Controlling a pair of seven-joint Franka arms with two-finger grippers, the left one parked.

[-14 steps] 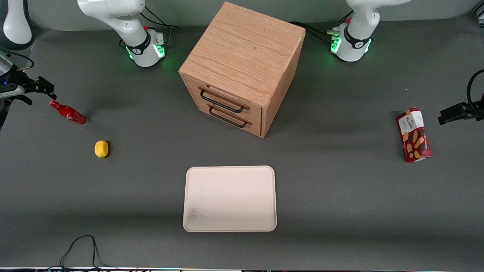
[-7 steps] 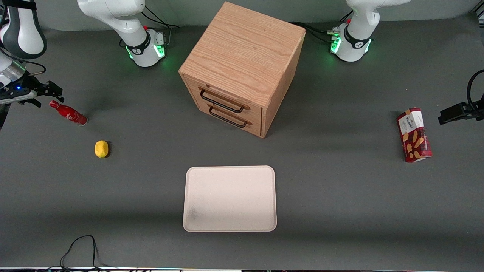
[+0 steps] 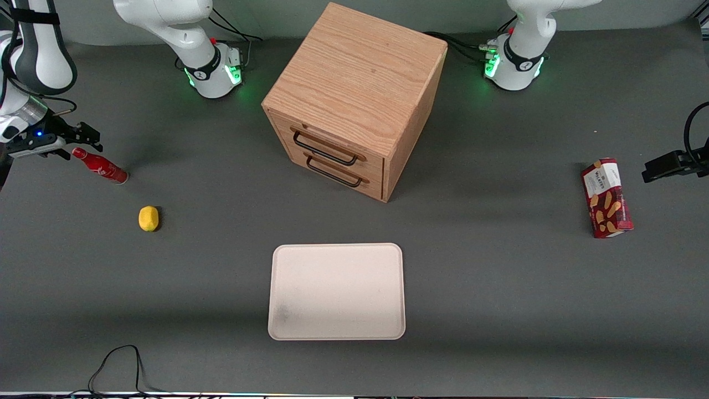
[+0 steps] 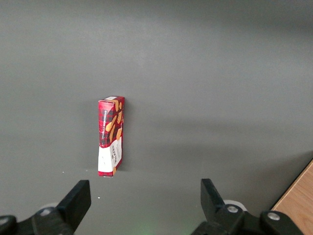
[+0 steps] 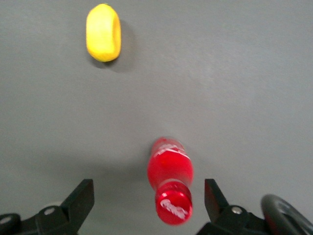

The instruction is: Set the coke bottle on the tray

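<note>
While the spread gripper (image 5: 149, 196) hovers over the coke bottle (image 3: 101, 165), a lemon (image 3: 148, 218) lies near.

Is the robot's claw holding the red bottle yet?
No, nothing is held. The gripper is open, its fingers apart on either side of the coke bottle without touching it. The bottle stands on the table.

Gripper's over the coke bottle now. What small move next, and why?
Probably lower straight down. In the right wrist view the gripper is open, its fingers straddling the upright coke bottle without touching it; the cap sits between them. The tray waits nearer the front camera.
</note>
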